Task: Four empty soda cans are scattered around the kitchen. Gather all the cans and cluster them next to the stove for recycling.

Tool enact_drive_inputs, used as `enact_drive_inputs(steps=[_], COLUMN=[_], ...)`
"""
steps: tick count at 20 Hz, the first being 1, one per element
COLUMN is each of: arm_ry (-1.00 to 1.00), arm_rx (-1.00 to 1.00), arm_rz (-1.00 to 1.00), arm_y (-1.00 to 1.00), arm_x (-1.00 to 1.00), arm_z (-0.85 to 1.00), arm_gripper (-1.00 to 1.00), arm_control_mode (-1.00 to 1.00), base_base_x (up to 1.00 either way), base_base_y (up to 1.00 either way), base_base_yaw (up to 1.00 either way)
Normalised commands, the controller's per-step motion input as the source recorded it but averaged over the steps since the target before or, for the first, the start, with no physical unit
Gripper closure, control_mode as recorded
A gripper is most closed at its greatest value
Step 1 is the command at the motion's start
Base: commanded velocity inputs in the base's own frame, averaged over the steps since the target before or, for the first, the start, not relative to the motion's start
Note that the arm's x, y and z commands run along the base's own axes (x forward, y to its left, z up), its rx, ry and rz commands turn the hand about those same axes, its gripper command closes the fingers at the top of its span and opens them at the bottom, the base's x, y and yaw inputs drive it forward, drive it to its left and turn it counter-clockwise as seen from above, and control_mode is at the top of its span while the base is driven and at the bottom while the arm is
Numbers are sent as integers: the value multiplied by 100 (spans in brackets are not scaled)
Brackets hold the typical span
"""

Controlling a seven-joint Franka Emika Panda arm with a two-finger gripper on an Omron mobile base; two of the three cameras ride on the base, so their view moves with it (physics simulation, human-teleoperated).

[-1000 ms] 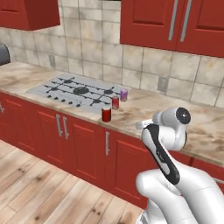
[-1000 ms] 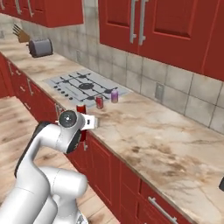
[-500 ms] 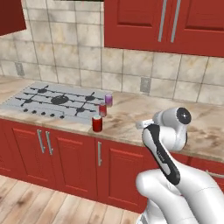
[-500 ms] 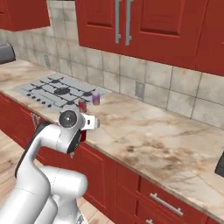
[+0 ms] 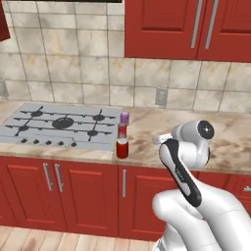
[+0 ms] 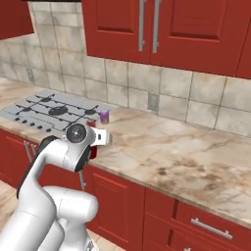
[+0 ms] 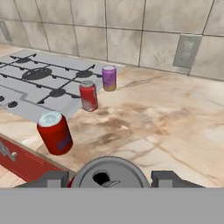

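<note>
At the bottom centre of the hand view, a soda can with a silvery top and pull-tab opening (image 7: 108, 175) sits between the two dark fingertips (image 7: 168, 178), one on each side of its rim; a sliver of red shows at its left edge. The gripper (image 7: 109, 180) is pinching this can.

Three more cans stand upright on the beige marbled desk (image 7: 175, 122), in a loose line running from lower left to upper centre of the hand view. Nearest is a red can with a bluish patch on its side (image 7: 55, 132), at lower left near the desk's front edge; the patch is too blurred to read. Further up is a second red can with a pale smudged label (image 7: 89, 96), also unreadable, just beside the right edge of the flat silver-grey cooktop with black burner grates (image 7: 39, 83). Beyond it stands a purple can (image 7: 109, 78), close to the cooktop's far right corner. The three stand apart from each other and well above the held can.

In the left base view the same line of cans sits at centre, just right of the cooktop, with the purple one at the back.

A grey wall outlet (image 7: 186, 51) sits on the tan tiled wall at upper right, and red cabinets (image 5: 88, 196) run below the desk.
</note>
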Motion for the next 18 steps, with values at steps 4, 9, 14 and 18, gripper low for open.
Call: enact_drive_inputs(steps=[4,9,14,18], arm_ry=[0,0,0,0], arm_rx=[0,0,0,0], arm_rz=[0,0,0,0], arm_y=[0,0,0,0], arm_x=[0,0,0,0], arm_z=[0,0,0,0], arm_gripper=[100,100,100,100], arm_control_mode=[100,100,100,100], base_base_x=[0,9,18,19], base_base_y=[46,40,37,44], base_base_yaw=[-35,-29,-21,-15])
